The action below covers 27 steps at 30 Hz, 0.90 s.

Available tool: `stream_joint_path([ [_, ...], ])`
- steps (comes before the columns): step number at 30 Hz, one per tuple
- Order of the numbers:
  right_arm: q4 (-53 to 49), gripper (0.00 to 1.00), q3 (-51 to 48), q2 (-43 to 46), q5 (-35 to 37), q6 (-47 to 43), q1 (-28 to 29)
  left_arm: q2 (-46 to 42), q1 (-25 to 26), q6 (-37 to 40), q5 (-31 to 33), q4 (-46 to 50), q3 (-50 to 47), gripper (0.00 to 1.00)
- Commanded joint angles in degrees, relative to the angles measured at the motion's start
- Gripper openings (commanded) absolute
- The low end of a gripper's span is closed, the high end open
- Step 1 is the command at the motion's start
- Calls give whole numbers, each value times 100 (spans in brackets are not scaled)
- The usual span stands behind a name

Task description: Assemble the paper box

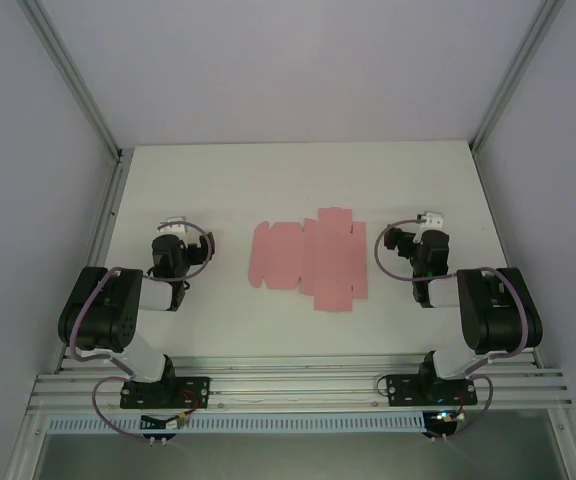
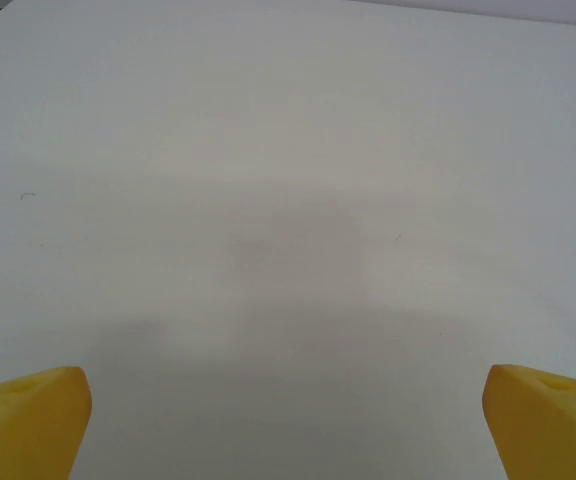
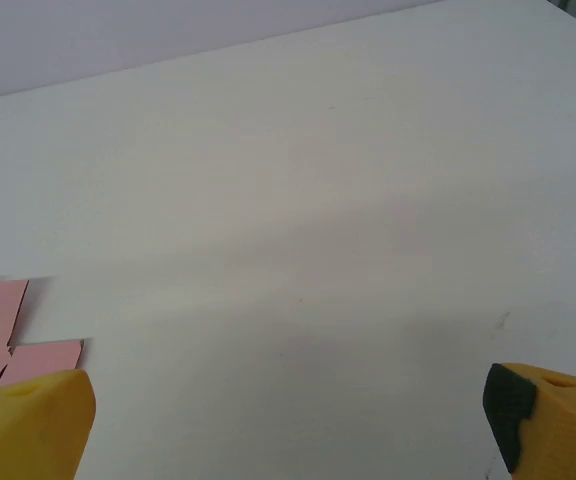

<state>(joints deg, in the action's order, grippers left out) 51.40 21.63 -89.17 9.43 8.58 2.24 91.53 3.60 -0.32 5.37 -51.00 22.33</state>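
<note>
Top external: paper box (image 1: 308, 258) flat, thin card, likely light, floppy; pinch outer flap; left gripper (image 2: 286, 425), right gripper (image 3: 288, 425) spread, empty.

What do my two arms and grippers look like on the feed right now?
The left arm and right arm match: chunky black housings, a white link above a black base plate, and a looping grey-purple cable. The left gripper and right gripper have bright yellow wedge fingertips; one right fingertip shows a dark inner face.
</note>
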Motion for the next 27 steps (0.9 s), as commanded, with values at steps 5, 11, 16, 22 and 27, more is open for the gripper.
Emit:
stream_joint_path([
  [5, 178, 100, 22, 39, 41, 89, 13, -20, -8, 88, -91, -16, 92, 100],
  [11, 156, 100, 30, 40, 15, 113, 4, -21, -17, 80, -121, 5, 109, 100],
  [16, 145, 100, 35, 38, 6, 111, 4, -12, -52, 58, -187, 48, 132, 100],
  [22, 154, 100, 22, 44, -11, 111, -4, -21, -56, 58, -210, 47, 129, 100],
  [27, 151, 100, 26, 37, -3, 112, 2, -13, -64, 53, -209, 39, 123, 100],
])
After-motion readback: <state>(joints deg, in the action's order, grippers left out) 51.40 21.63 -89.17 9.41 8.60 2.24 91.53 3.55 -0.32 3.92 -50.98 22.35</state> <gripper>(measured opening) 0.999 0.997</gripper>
